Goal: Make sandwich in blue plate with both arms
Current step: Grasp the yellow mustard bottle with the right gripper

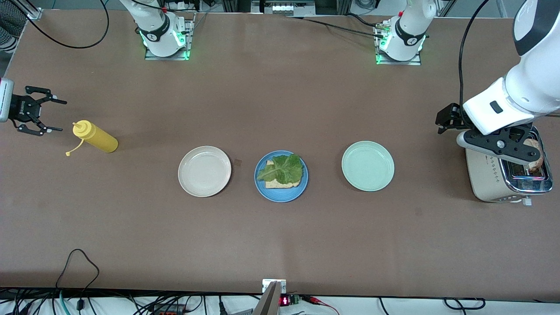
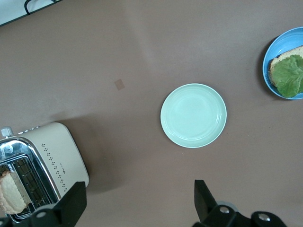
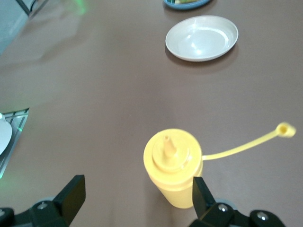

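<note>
The blue plate (image 1: 262,189) lies mid-table between two other plates. On it rests one tan bread slice (image 1: 284,184) with a green lettuce leaf (image 1: 282,169) on top. A second bread slice (image 1: 536,154) stands in the toaster (image 1: 490,179) at the left arm's end. My left gripper (image 1: 498,144) (image 2: 140,198) hangs open above the toaster's edge, nothing between its fingers. My right gripper (image 1: 61,116) (image 3: 137,198) is open and empty at the right arm's end, close to a yellow squeeze bottle (image 1: 96,138) (image 3: 173,165).
A cream plate (image 1: 204,171) (image 3: 202,38) sits beside the blue plate toward the right arm's end. A mint-green plate (image 1: 367,166) (image 2: 193,115) sits toward the left arm's end. The bottle's cap (image 3: 284,129) hangs loose on its tether. Cables (image 1: 78,262) trail along the table's near edge.
</note>
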`<state>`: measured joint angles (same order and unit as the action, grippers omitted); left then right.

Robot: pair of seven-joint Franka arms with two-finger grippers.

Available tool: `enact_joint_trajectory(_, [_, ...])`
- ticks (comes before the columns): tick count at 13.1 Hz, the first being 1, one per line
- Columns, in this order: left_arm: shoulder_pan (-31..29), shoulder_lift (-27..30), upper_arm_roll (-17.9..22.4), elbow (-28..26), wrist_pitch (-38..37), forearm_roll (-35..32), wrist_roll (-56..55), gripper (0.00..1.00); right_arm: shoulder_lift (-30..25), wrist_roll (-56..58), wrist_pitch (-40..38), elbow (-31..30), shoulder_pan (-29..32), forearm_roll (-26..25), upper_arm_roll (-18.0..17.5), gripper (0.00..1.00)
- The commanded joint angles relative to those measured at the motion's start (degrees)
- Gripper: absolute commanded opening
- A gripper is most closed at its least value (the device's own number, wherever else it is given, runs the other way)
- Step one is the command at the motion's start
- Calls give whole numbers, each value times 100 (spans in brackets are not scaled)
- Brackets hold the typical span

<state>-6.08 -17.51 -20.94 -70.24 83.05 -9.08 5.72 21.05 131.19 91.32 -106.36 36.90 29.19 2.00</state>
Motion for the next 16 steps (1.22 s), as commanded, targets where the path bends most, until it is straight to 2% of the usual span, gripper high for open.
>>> enact_joint_trajectory(1, [-16,55,-15,1,-78,-42,-27,100,477,511,-281,211,475,297,-130,100])
enact_joint_trajectory(6, [-16,55,-15,10,-78,-42,-27,100,1163,908,-431,739,512,315,-139,100])
enact_joint_trajectory(16, [-16,55,-24,10,-78,-41,-27,100,2394,1243,-405,1107,617,1062,-174,100])
